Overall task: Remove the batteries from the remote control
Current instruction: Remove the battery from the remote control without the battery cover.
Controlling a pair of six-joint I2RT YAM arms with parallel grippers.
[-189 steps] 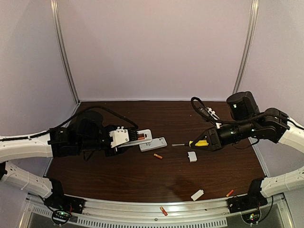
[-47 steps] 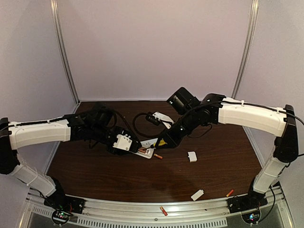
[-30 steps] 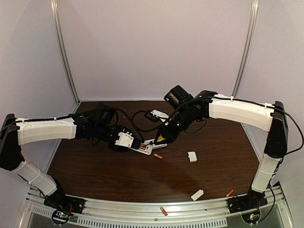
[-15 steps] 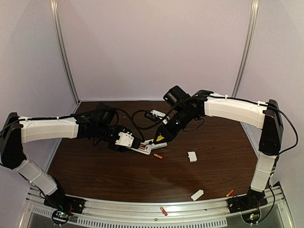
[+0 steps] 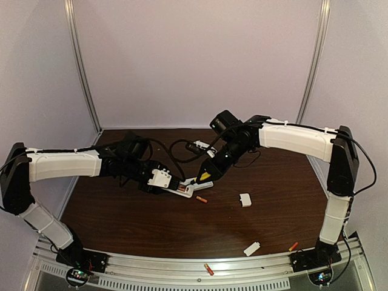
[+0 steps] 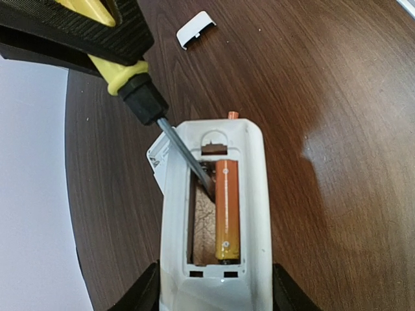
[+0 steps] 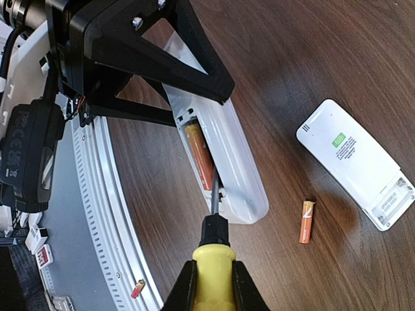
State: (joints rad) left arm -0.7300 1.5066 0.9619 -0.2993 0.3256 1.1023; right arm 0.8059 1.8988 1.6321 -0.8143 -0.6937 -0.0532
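My left gripper (image 6: 214, 295) is shut on a white remote (image 6: 256, 194) with its back open. It also shows in the top view (image 5: 187, 193). One orange battery (image 6: 227, 210) lies in the right slot; the left slot is bare. My right gripper (image 7: 214, 285) is shut on the yellow-handled screwdriver (image 7: 214, 259). Its tip (image 6: 202, 173) is inside the compartment at the battery's far end. The same battery shows in the right wrist view (image 7: 200, 155). A loose battery (image 7: 306, 221) lies on the table just past the remote.
A second white remote (image 7: 355, 172) with a green sticker lies beyond the held one. White covers lie at mid-table (image 5: 245, 200) and near the front (image 5: 251, 248). More loose batteries lie at the front rail (image 5: 208, 269) and front right (image 5: 293, 246).
The right arm has swung left from the table's right side and brought the screwdriver to the remote. The left arm lowered the remote. In the last half second almost nothing moved.
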